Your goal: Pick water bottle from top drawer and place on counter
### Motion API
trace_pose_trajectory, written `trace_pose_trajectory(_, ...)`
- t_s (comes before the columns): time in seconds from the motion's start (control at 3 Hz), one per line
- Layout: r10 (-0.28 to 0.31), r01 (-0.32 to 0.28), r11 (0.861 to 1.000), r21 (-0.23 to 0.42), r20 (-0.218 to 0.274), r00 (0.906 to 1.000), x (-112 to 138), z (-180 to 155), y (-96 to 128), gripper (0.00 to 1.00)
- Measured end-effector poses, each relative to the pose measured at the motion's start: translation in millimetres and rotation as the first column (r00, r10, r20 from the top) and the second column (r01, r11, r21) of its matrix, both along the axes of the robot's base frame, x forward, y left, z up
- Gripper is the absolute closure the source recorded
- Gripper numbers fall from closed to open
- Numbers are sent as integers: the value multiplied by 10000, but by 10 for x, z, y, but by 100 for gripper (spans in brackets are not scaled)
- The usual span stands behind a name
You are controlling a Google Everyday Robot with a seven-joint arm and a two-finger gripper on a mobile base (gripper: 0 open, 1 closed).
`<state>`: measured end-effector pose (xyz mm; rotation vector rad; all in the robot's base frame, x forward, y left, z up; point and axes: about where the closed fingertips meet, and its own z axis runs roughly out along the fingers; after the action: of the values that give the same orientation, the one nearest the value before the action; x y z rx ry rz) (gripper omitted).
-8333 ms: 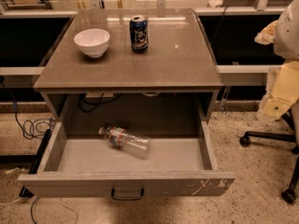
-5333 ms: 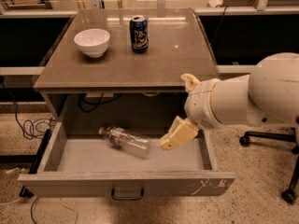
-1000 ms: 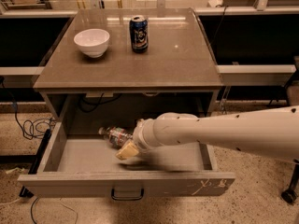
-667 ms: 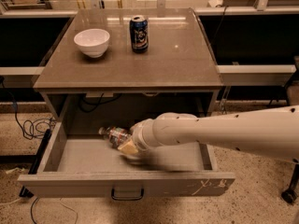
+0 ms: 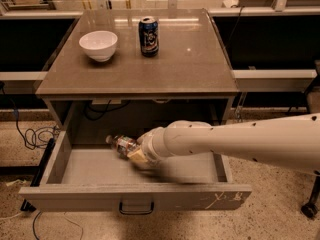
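The water bottle (image 5: 119, 143) lies on its side in the open top drawer (image 5: 135, 196), cap end to the left; only its left part shows. My gripper (image 5: 134, 156) reaches in from the right, down inside the drawer, right over the bottle's right half and hiding it. My white arm (image 5: 235, 141) stretches across the drawer's right side. The counter (image 5: 190, 59) is the grey-brown top above the drawer.
A white bowl (image 5: 98, 45) and a dark blue drink can (image 5: 148, 36) stand on the counter, the bowl at the back left and the can at the back middle. Cables (image 5: 30, 136) lie on the floor to the left of the cabinet. A chair wheel (image 5: 310, 209) shows at the far right.
My arm came in from the right and went down into the drawer onto the bottle. In the last second the gripper closed on the bottle.
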<state>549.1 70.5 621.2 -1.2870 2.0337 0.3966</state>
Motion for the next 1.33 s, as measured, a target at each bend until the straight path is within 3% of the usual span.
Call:
trace_pose_trajectory(0.67, 183, -183, 9998, 95, 14, 9998, 0, 110, 10, 100)
trace_pose_trajectory(1.33, 330, -359, 9985, 414, 685, 9971, 75, 748, -239, 100)
